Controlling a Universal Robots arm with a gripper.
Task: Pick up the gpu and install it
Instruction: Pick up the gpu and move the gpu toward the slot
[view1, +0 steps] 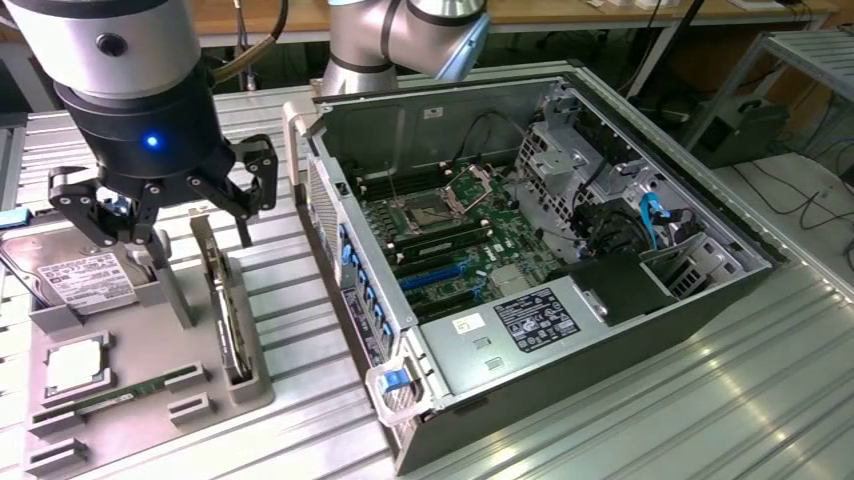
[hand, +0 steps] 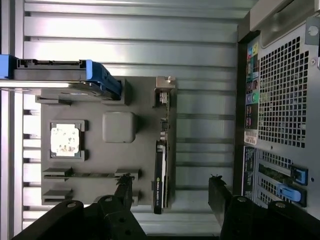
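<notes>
Hovering with the gripper (hand: 170, 186) spread wide and empty above the gpu (hand: 159, 172) standing on edge in its grey tray (hand: 97, 152).

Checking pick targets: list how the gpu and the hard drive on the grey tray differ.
The gpu is dark; the hard drive is silver with a white label. The gpu stands on edge; the hard drive is tilted, label showing. The gpu sits nearer the computer case; the hard drive farther. Both rest in the grey tray.
</notes>
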